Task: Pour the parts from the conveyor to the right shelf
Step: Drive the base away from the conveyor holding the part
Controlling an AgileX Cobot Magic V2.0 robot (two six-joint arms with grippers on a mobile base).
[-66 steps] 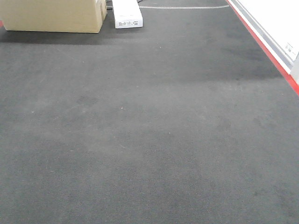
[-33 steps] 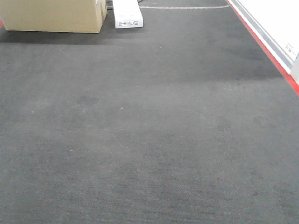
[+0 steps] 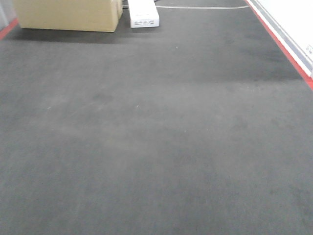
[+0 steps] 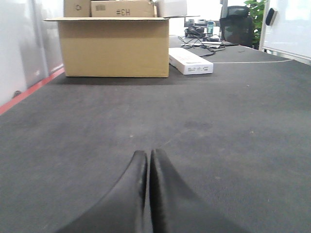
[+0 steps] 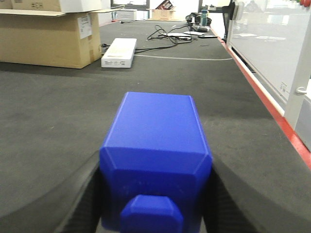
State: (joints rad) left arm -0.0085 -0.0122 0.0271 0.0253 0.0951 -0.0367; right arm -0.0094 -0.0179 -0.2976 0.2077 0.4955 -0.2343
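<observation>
The blue part [image 5: 156, 126], a boxy block with a stud facing the camera, is held well above the conveyor [image 5: 48, 111]. My right gripper [image 5: 155, 167] is shut on it, one black finger pressing each side. In the left wrist view my left gripper [image 4: 147, 156] is shut with nothing between its fingers, low over the dark grey belt [image 4: 218, 121]. The front view holds the belt and two boxes, with neither gripper in it. The right shelf is out of view.
A large cardboard box [image 3: 68, 14] and a flat white box [image 3: 143, 14] stand at the belt's far end. Red edge strips run along the right side [image 3: 286, 46] and the far left [image 3: 7, 30]. A white panel [image 5: 265, 43] borders the right side, and cables [image 5: 170, 34] lie beyond.
The front view has shifted: the cardboard box and the white box now sit further right in the frame, and a red strip shows at the left edge.
</observation>
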